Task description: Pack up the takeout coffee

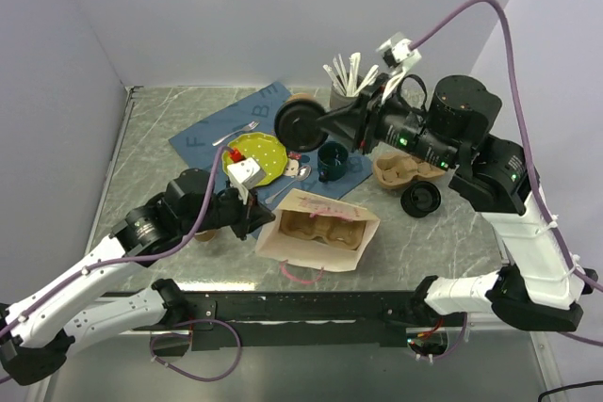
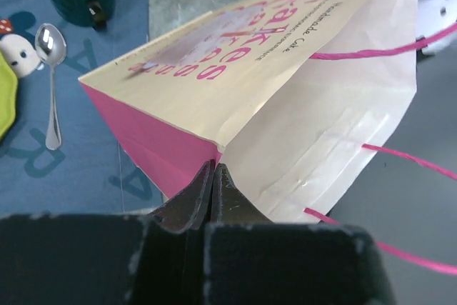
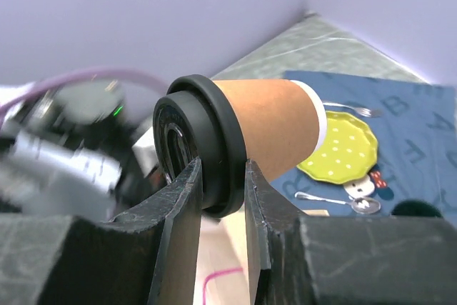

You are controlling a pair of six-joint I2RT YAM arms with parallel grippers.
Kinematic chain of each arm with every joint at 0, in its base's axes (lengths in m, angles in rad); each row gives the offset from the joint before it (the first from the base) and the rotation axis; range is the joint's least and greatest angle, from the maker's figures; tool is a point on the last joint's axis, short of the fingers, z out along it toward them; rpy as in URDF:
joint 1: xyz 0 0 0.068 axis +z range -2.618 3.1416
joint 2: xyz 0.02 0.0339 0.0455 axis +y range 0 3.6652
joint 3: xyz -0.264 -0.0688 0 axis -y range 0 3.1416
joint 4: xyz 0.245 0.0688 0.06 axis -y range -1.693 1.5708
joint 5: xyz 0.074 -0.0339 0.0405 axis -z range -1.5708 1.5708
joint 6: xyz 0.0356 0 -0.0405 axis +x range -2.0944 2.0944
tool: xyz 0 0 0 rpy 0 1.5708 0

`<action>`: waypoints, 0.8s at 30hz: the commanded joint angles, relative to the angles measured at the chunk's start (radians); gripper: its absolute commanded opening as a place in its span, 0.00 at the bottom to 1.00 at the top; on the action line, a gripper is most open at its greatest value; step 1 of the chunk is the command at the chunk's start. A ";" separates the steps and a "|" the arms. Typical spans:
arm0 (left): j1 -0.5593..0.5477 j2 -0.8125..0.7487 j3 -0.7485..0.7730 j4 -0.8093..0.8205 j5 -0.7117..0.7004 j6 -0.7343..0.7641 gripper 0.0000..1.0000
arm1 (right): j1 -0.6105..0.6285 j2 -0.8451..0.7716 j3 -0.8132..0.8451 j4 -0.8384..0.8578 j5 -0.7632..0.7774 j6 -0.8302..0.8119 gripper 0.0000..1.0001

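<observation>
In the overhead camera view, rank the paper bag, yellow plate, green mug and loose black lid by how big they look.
1. paper bag
2. yellow plate
3. green mug and loose black lid: they look about alike, so I won't rank them.

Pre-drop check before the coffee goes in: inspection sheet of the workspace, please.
Surface: grey marbled table, blue letter mat.
Job's things: takeout coffee held sideways in the air, lid on; paper bag open, cup tray inside.
Clutter: yellow plate, fork, spoon, green mug, cutlery cup, spare tray, loose black lid.
Grippers: left gripper shut, pinching the bag's edge; right gripper shut on the coffee's lid.
Cables: purple cable arcs over the right arm; left-arm cable loops by its wrist.
Surroundings: plain lilac walls.
</observation>
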 commanded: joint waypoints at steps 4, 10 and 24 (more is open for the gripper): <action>-0.001 -0.056 0.027 -0.086 0.130 0.076 0.01 | -0.161 -0.159 -0.244 0.057 0.254 0.278 0.00; -0.001 -0.071 0.063 -0.123 0.250 0.120 0.01 | -0.273 -0.395 -0.603 0.012 0.308 0.449 0.00; -0.001 -0.271 -0.012 -0.063 0.235 0.301 0.01 | -0.287 -0.742 -1.115 -0.057 0.320 0.692 0.00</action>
